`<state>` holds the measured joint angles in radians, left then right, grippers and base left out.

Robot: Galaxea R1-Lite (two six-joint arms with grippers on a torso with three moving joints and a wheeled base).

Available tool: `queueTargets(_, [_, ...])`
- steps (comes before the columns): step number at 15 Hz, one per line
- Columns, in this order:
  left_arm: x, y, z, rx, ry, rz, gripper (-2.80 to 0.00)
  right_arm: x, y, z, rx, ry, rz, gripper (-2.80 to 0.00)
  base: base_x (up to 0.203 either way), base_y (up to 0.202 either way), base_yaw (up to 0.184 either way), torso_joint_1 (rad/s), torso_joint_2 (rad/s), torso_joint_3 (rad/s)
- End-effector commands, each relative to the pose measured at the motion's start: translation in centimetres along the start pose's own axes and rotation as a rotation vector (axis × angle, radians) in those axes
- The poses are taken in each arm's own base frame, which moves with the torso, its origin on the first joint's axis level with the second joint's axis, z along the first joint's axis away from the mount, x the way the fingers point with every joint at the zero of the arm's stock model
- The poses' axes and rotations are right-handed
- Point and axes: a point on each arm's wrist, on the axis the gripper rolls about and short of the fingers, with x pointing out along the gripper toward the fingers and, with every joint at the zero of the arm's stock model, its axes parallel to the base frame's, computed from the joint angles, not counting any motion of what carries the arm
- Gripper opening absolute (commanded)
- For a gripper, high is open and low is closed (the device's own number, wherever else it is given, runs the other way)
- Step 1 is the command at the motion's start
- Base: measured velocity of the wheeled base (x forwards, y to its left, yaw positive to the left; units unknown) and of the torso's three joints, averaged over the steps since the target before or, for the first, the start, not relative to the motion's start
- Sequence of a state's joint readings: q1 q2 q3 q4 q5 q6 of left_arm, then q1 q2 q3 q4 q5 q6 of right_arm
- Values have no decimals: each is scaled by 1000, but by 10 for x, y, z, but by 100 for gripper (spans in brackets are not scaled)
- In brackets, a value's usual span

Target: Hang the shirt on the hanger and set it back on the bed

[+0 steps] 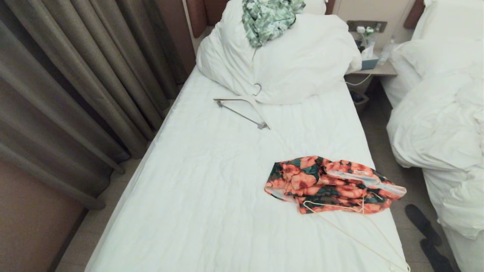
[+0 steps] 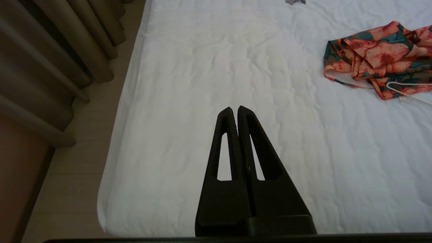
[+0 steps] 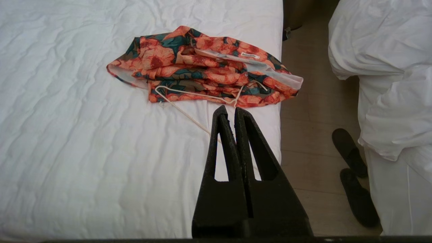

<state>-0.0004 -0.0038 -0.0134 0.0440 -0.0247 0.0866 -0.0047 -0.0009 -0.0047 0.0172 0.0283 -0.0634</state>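
Note:
The flowered shirt (image 1: 332,185) lies crumpled on the bed (image 1: 196,189), close to its right edge. The thin cream hanger (image 1: 332,206) rests partly on the shirt's near side, and its wires run toward the bed's near right corner. Neither gripper shows in the head view. In the right wrist view my right gripper (image 3: 229,108) is shut and empty, hovering just short of the shirt (image 3: 206,67) and the hanger (image 3: 192,93). My left gripper (image 2: 234,108) is shut and empty over bare sheet, with the shirt (image 2: 378,57) and hanger (image 2: 410,83) well off to its side.
A thicker white hanger with a grey crossbar (image 1: 245,107) lies by the big pillow (image 1: 295,64), which carries a green-and-white garment (image 1: 268,17). Curtains (image 1: 75,75) hang left of the bed. A second bed (image 1: 446,124), dark slippers (image 1: 423,226) and a nightstand (image 1: 374,64) stand on the right.

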Motion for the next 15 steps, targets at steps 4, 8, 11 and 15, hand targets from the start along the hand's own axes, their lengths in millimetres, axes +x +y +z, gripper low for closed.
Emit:
queueTargets(4, [0,0,0,1,4,0,-280,0,0,0,-4,4,3,-280,0,0,0,0,0,0])
queueTargets(8, [0,0,0,1,4,0,-280,0,0,0,2,3,1,-280,0,0,0,0,0,0])
queueTargets(11, [0,0,0,1,4,-1,-280,0,0,1,38,-9,-16,-280,0,0,0,0,0,0])
queueTargets(15, [0,0,0,1,4,-1,-280,1,-1,1,57,-8,-21,-280,0,0,0,0,0,0])
